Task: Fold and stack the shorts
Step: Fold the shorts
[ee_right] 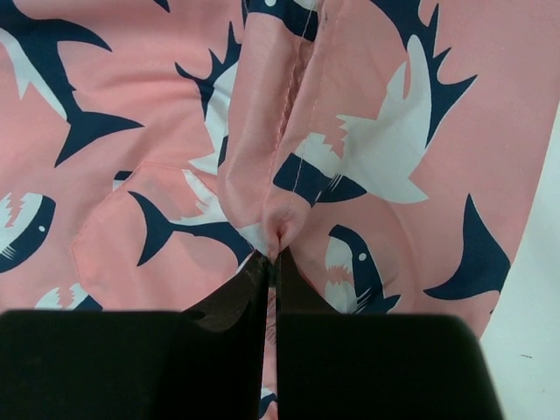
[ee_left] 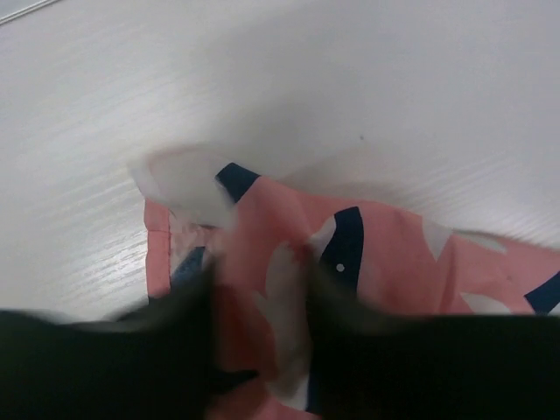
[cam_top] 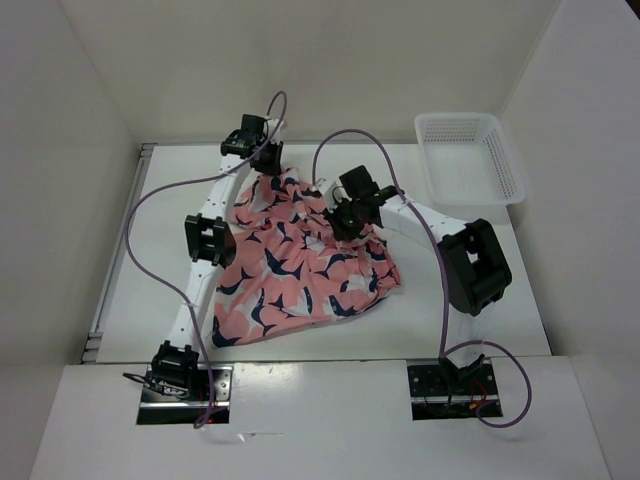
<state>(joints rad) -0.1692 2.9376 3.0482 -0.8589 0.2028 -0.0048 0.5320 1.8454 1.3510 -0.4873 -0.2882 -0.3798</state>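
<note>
Shorts (cam_top: pixel 300 265) rumpled mid-tabletop (cam_top: pixel 470 310) | right end effector (ee_right: pixel 273 261) clenched on centre-seam fold, likely as anchor | left end effector (ee_left: pixel 258 284) parted, straddling far hem corner, apparently for a grasp

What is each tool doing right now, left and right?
Left tool: open, jaws straddling a corner of the salmon-pink printed fabric shorts.
Right tool: closed, pinching a fold of the shorts.

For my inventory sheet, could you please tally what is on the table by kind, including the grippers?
shark-print shorts: 1
white mesh basket: 1
grippers: 2 (left gripper, right gripper)
Total: 4
</note>
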